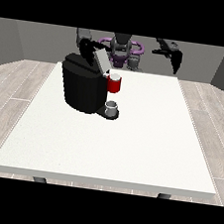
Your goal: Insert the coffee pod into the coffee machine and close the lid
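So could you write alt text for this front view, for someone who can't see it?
A black coffee machine stands on a white table, lid raised, with a red thing at the machine and a grey cup below. The robot's hand at the view's left is at the lid; the other hand hangs clear.

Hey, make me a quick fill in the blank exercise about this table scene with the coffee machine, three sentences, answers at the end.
1. The black boxy coffee machine stands on the large ____ table.
2. The machine's grey lid is tilted ____.
3. The small round red thing at the machine sits directly ____ the small grey cup-shaped thing on the machine's base.

Answers: white; open; above
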Action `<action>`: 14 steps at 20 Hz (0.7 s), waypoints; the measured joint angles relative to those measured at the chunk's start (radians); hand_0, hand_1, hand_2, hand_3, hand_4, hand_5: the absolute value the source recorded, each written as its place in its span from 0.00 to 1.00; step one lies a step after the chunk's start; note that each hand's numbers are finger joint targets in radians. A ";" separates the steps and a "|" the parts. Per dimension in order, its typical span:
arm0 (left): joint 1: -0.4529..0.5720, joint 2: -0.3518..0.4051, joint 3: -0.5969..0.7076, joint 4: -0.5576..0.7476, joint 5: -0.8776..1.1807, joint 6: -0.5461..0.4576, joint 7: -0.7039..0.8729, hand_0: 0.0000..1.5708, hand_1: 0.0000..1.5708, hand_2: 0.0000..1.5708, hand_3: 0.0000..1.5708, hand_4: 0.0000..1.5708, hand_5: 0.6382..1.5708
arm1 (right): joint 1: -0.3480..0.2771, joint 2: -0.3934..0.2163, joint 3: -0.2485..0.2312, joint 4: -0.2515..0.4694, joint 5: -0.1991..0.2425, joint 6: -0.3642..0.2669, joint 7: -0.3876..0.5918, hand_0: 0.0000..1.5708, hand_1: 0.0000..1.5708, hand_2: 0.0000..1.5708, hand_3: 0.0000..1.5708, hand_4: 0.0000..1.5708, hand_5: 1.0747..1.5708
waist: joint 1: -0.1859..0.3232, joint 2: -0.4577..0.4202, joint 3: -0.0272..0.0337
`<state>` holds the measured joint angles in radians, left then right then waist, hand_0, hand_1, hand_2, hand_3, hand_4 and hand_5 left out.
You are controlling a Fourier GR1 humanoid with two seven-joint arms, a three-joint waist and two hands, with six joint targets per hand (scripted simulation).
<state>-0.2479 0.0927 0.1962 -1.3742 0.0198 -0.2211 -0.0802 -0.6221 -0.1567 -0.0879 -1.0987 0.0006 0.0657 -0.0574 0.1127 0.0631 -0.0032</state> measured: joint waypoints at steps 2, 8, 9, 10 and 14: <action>-0.007 0.002 -0.001 0.015 -0.004 0.008 -0.014 0.00 0.00 0.00 0.00 0.00 1.00 | -0.016 0.016 0.011 0.004 0.011 -0.013 -0.005 0.00 0.00 0.00 0.00 0.00 1.00 | -0.004 0.007 0.0005; -0.012 0.005 -0.012 0.011 0.005 0.015 -0.009 0.00 0.00 0.00 0.00 0.09 1.00 | -0.070 0.004 -0.001 0.052 0.020 -0.007 -0.010 0.00 0.00 0.00 0.00 0.00 1.00 | 0.015 0.017 0.0018; -0.013 0.010 -0.009 0.019 0.005 0.019 -0.012 0.00 0.00 0.00 0.00 0.10 1.00 | -0.066 0.014 0.008 0.055 0.024 -0.005 -0.012 0.00 0.00 0.00 0.00 0.05 1.00 | 0.009 0.015 0.0021; -0.023 0.017 -0.001 0.031 0.007 0.024 -0.016 0.00 0.00 0.00 0.00 0.12 1.00 | -0.074 0.021 0.014 0.057 0.028 -0.007 -0.007 0.00 0.00 0.00 0.00 0.12 1.00 | 0.004 0.018 0.0024; -0.016 0.013 -0.014 0.033 0.003 0.036 -0.010 0.00 0.00 0.00 0.00 0.08 1.00 | -0.100 0.030 0.027 0.081 0.051 -0.014 0.002 0.00 0.00 0.00 0.00 0.09 1.00 | 0.012 0.013 0.0027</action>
<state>-0.2640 0.1056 0.1819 -1.3408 0.0227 -0.1849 -0.0906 -0.7224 -0.1268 -0.0608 -1.0172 0.0512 0.0515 -0.0551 0.1250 0.0757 -0.0005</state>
